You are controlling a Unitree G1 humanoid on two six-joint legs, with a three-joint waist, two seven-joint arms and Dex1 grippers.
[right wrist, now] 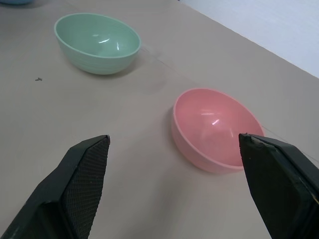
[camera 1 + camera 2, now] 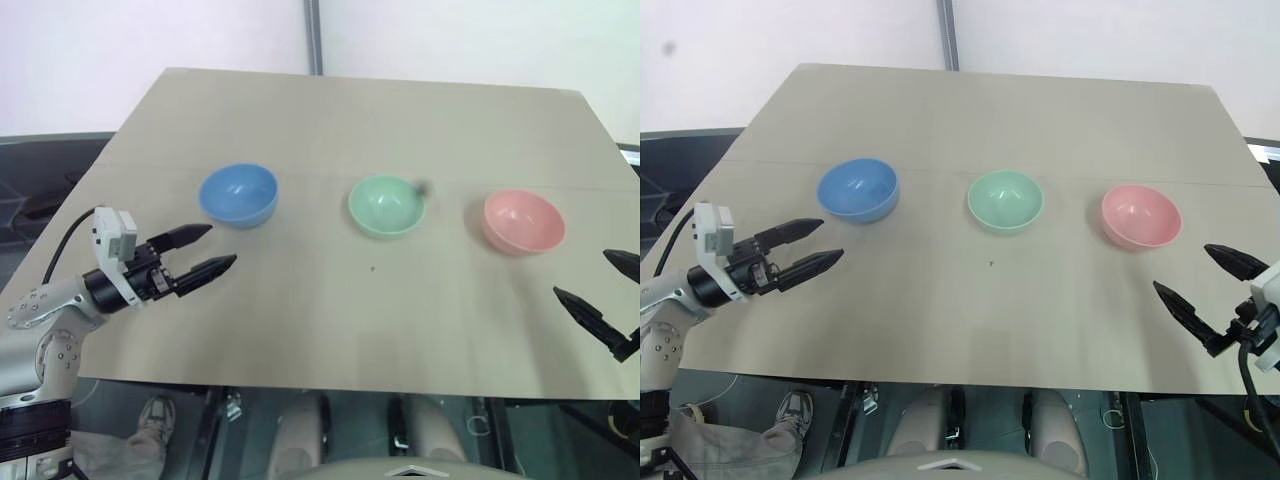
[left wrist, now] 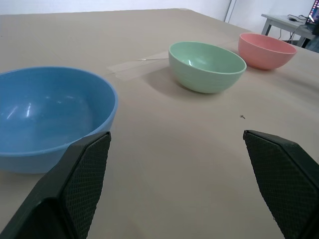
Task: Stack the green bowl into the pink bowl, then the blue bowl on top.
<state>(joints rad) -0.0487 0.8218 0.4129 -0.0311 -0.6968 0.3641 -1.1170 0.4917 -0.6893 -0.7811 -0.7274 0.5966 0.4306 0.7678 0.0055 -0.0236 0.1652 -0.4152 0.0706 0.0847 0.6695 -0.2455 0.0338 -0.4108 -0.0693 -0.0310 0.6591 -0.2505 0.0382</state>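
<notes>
A tan table (image 2: 330,330) holds three separate bowls. The green bowl (image 2: 386,205) sits between the left gripper (image 2: 207,249) and right gripper (image 2: 1196,275), both spread empty; probably pinch its rim, then lift toward the pink bowl (image 2: 523,221), just ahead of the right gripper. The blue bowl (image 2: 238,194) waits just ahead of the left.

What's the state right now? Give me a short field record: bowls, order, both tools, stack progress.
surface: tan table
blue bowl: upright, empty, on the robot's left
green bowl: upright, empty, in the middle
pink bowl: upright, empty, on the robot's right
spacing: all three apart in one row, none touching
left tool: open, empty, near the blue bowl, not touching it
right tool: open, empty, near the pink bowl, not touching it
stack progress: nothing stacked yet
</notes>
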